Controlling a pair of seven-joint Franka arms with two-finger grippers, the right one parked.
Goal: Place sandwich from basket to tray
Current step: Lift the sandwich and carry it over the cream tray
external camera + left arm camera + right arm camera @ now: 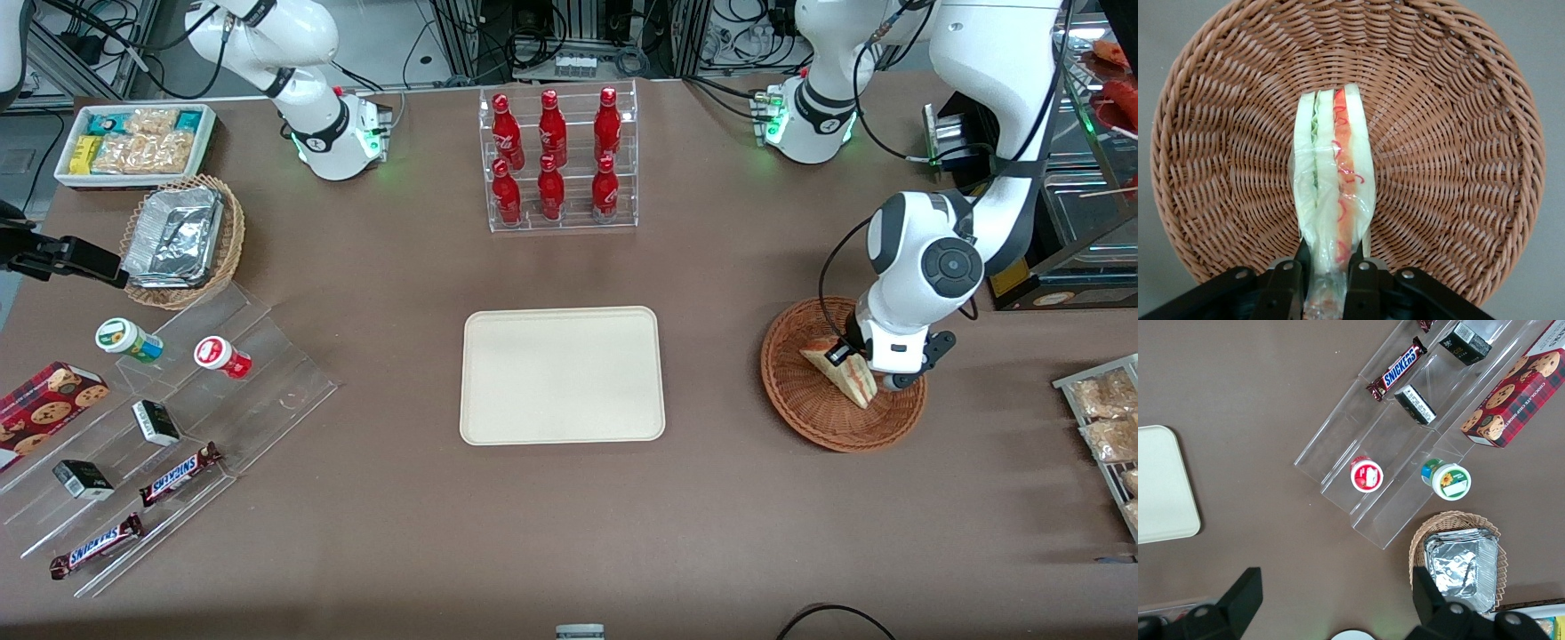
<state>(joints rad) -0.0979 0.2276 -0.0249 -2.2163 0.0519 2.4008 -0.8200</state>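
The claw (1326, 280) pinched one narrow end of the sandwich (1333, 173) above the basket (1458, 133), its long axis pointing away; the tray (562, 374) lay toward the parked arm's end of the counter.

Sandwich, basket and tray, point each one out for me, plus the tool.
Sandwich (1335, 173), left wrist view, on its striped cut edge.
Basket (800, 400), front view, on its woven wall.
Tray (562, 373), front view, on its bare middle.
Tool (1328, 277), left wrist view, between its fingertips, shut on the sandwich over the basket.
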